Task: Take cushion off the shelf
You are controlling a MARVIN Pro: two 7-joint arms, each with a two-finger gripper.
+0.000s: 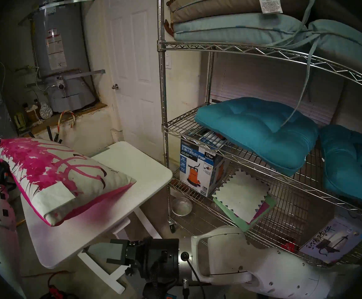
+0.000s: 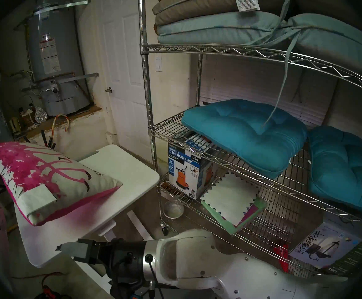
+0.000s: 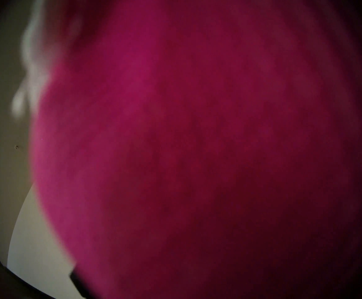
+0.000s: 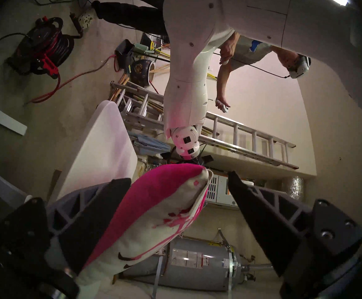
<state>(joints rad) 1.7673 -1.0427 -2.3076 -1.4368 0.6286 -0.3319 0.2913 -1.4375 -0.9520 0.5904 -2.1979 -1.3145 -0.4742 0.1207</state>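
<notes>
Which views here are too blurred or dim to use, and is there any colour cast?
Left wrist: almost wholly filled by the cushion, blurred magenta, nothing sharp. Head views: sharp but dim, dark fisheye rim, a pink cast from the cushion on the white table. Right wrist: sharp, upside down, right end effector open, glare top right.

On the small white table (image 1: 132, 162) beside the chrome wire shelf (image 1: 165, 119), a cushion (image 1: 63, 171) is seen with a white front splashed in magenta, crossed by thin dark lines, and backed in solid magenta. On the shelf's middle tier two plain teal tufted cushions (image 1: 255, 130) are found, with pale blue and tan pads (image 1: 229, 24) on the tier above. Below the teal cushions a white, blue and orange box (image 1: 199, 169) is shown, and beside it a white sheet (image 1: 242, 195) with a blue zigzag edge.
</notes>
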